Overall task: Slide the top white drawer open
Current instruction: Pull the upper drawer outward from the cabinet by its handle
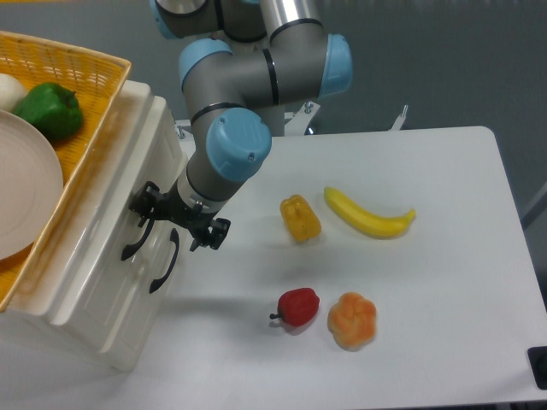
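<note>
At lower left of the frame, the top white drawer (128, 224) sits shut in its cabinet (81, 290). Glossy plastic likely slides lightly; the curved black handle (138, 241) is the hold. Just above, the gripper (178, 219) spreads wide beside that handle, gripping nothing.

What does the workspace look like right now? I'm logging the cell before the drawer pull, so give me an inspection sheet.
Surface: white table, bare apart from the items listed.
Job's things: top white drawer in the cabinet, looks closed; its black handle sits by the pincer.
Clutter: yellow pepper, banana, red pepper, orange pepper on the table; wicker basket on the cabinet holding a green pepper and a plate.
Grippers: pincer at the upper handle, fingers spread; grasp not confirmable.
Cables: nothing seen.
Surroundings: grey backdrop; dark object at the right edge.
</note>
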